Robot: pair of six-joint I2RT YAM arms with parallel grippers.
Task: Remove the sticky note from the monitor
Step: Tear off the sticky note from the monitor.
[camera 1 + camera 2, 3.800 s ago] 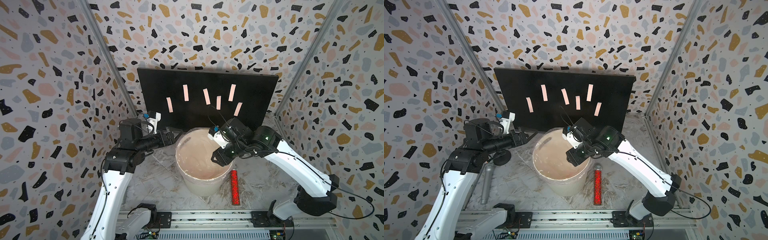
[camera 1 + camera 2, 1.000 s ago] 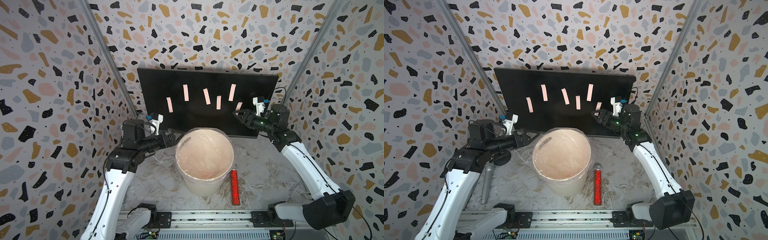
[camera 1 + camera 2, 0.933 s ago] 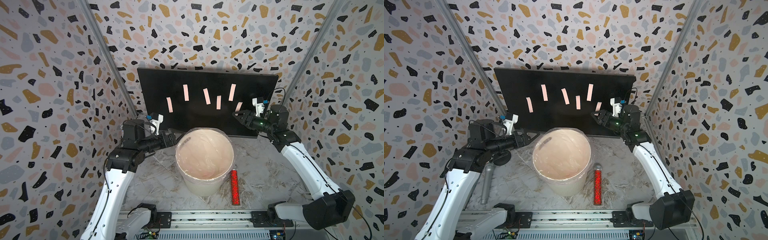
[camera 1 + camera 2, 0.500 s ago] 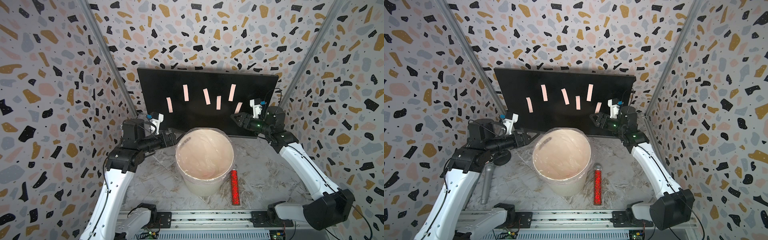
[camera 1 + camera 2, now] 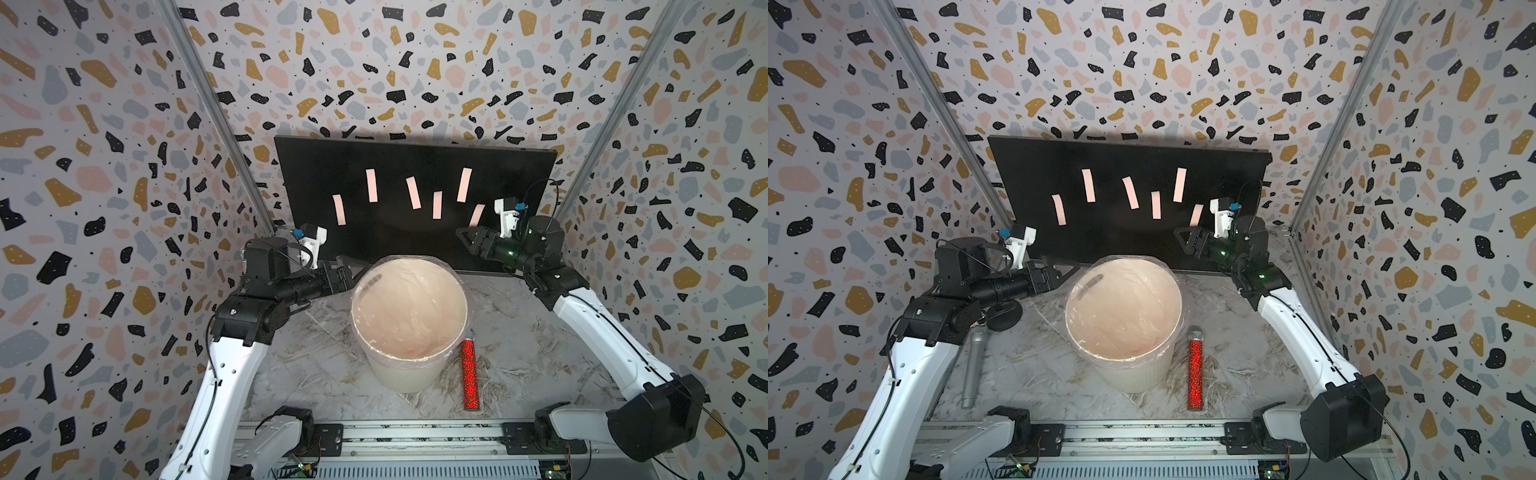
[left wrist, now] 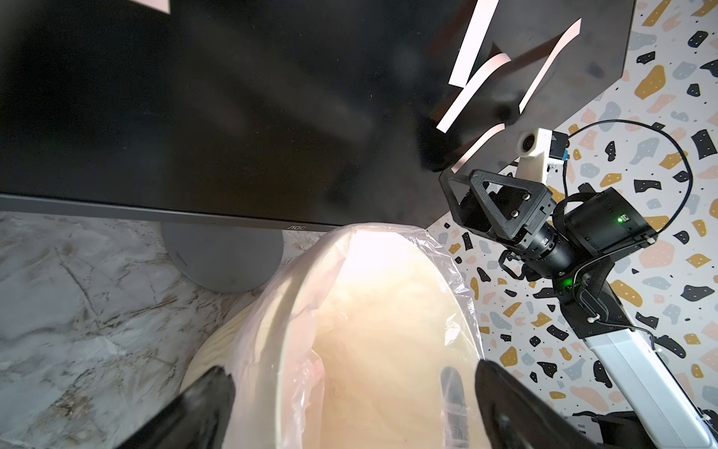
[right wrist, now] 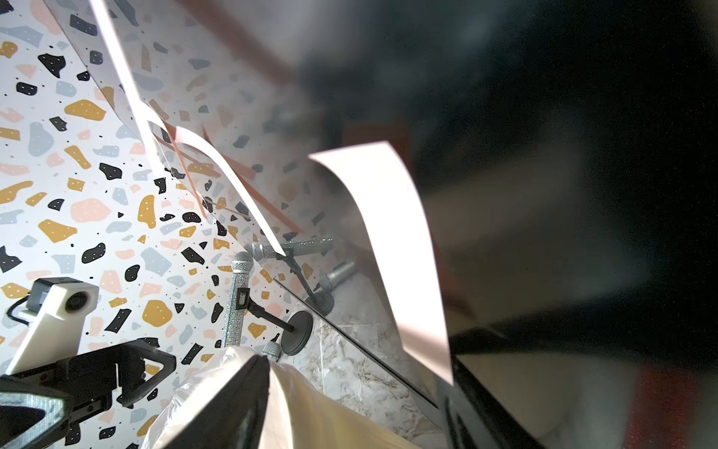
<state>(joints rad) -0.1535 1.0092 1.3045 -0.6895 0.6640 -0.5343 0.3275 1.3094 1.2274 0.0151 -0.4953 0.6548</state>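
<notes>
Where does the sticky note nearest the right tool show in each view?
Top view: note, rightmost of six.
Top view: note, rightmost of six.
Left wrist: note, a thin strip by the right tool.
Right wrist: note, a large curled strip, mid-frame.
Shared landmark: the bin, in all four.

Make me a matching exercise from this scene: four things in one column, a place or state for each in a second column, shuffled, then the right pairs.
1. monitor
2. bin
3. red tube
4. right gripper

A. lying on the table beside the bin
B. open, close to the lowest sticky note on its side
C. lined with a clear plastic liner
D. has six pink notes stuck on it

Pairs: 1-D, 2-C, 3-A, 4-B.
</notes>
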